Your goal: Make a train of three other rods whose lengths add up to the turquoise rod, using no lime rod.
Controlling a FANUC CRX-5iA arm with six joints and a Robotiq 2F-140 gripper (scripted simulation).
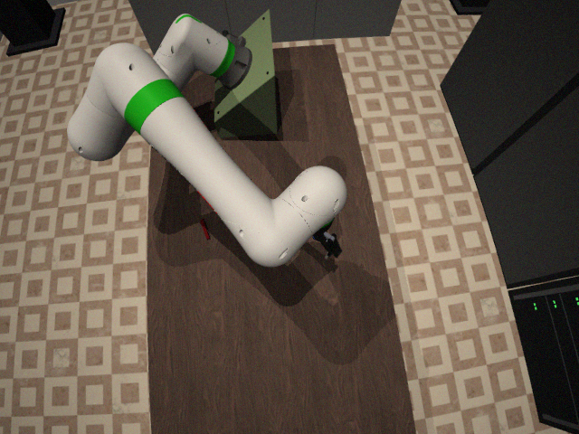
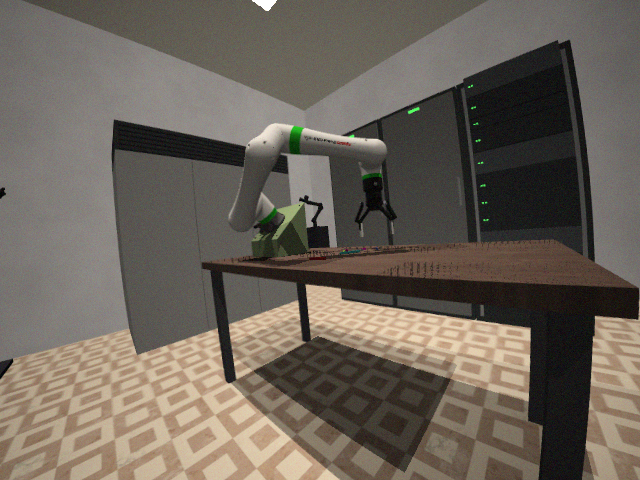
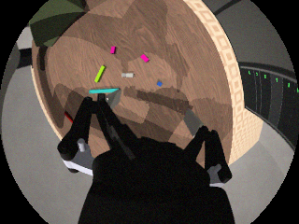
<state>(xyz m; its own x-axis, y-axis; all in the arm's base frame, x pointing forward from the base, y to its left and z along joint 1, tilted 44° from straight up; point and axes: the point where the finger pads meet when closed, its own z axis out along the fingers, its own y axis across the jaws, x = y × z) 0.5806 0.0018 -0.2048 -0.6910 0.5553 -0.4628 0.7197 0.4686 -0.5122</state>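
Observation:
My gripper [image 3: 154, 105] is open and empty, hanging well above the wooden table; it also shows in the exterior view [image 2: 375, 217] and from above [image 1: 331, 244]. In the wrist view a turquoise rod [image 3: 104, 91] lies on the table near my left finger. A lime rod [image 3: 100, 74] lies just beyond it, a grey rod [image 3: 127, 75] to its right. Two magenta rods [image 3: 114, 50] [image 3: 145, 59] lie farther off. A small blue rod [image 3: 160, 84] lies to the right. A red rod [image 1: 204, 228] lies by the arm's shadow; part of it shows in the wrist view [image 3: 69, 118]. The arm hides most rods in the overhead view.
The green robot base [image 1: 247, 79] stands at the table's far end. Dark server cabinets [image 2: 522, 149] stand beside the table. The rods appear as a thin coloured row on the table in the side view [image 2: 351, 251].

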